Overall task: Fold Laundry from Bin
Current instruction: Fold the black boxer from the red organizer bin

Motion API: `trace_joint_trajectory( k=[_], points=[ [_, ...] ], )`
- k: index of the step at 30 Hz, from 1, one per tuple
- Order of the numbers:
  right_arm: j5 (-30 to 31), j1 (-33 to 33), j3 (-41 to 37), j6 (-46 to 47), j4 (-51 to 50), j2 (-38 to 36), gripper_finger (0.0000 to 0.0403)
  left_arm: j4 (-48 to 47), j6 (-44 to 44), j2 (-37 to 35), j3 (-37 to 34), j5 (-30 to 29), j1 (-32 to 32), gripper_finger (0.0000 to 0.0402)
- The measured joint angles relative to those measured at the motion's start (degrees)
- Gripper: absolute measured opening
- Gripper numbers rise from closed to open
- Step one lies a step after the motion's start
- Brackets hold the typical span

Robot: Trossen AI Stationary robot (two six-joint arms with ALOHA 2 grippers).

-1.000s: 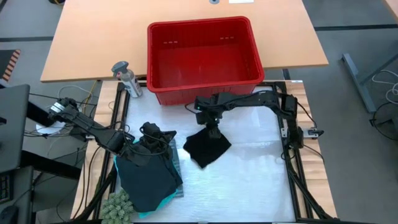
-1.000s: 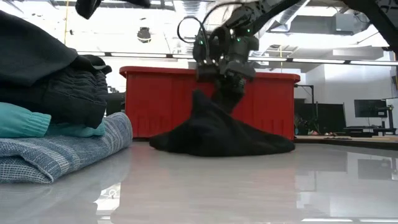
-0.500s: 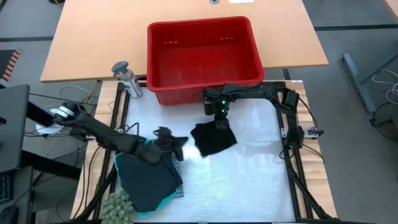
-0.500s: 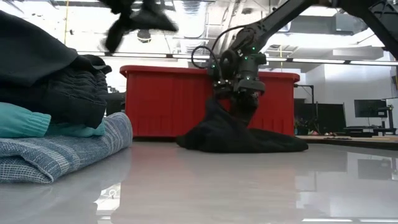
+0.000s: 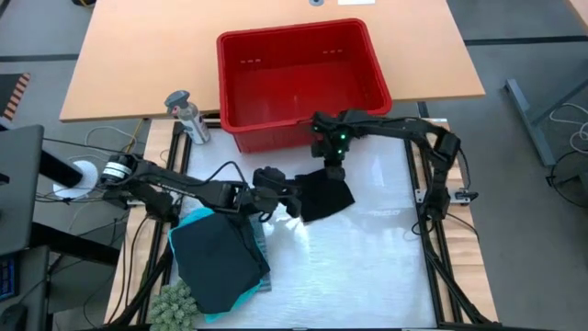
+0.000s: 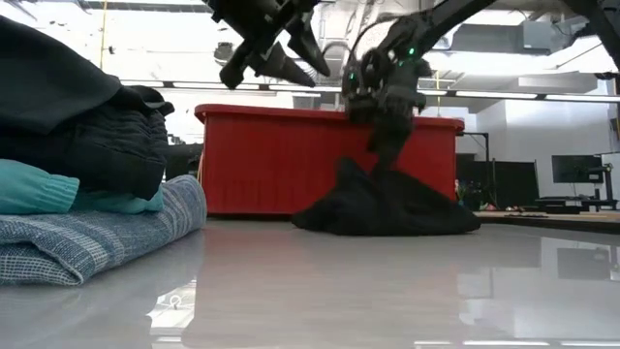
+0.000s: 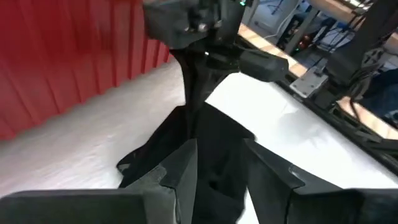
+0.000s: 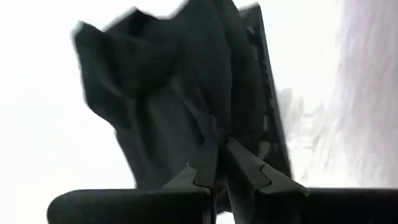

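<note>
Right gripper (image 5: 332, 171), jaws pinching the black garment (image 5: 326, 196), lifts 1 edge beside the red bin (image 5: 299, 78). Left gripper (image 5: 292, 206) hovers at the garment's other edge, jaws spread.

bin (image 5: 303, 83): red plastic, smooth with a slight sheen, ribbed walls, at upper centre of the high view.
black garment (image 5: 323, 196): soft matt cloth, crumpled, at centre of the high view.
folded stack (image 6: 87, 184): cloth, at the left of the low view; a coarse blue-grey striped weave at the bottom, smooth turquoise above it, matt black on top.
table (image 5: 367, 267): pale, glossy work surface, mirroring the bin and cloth in the low view.
wooden top (image 5: 138, 55): light, matt wood finish, across the top of the high view.
bottle (image 5: 186, 115): small, grey, dull metallic look, at upper left.
right hand (image 8: 219, 163): dark matt fingers, pinched together on the black garment.
left hand (image 7: 219, 163): dark matt fingers, spread apart.
</note>
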Motion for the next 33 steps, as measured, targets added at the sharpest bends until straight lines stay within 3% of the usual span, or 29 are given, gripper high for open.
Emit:
trace_joint_trajectory(
  k=[5,10,20,24,33],
  points=[
    [0.00,2.02,-0.55,-2.33,1.70,-3.54,0.0051,0.26,1.37,-0.19,0.17,-0.95,0.21,0.0112],
    [6.09,0.99,-2.20,-3.63,2.02,-5.00,0.0051,0.19,4.14,-0.29,0.17,1.06,0.56,0.0105],
    [4.55,-0.59,-2.36,-2.06,3.62,-2.55,0.0059,-0.46,5.41,-0.26,0.15,4.12,0.54,0.0103],
    [4.55,-0.52,-2.36,-3.41,2.47,-2.57,0.0097,-0.56,6.24,-0.26,0.15,5.15,0.07,0.0103],
    [4.37,-0.43,-1.53,-5.27,-4.33,-2.57,0.0237,-1.31,5.91,-0.26,0.15,4.32,-2.41,0.0103]
  ],
)
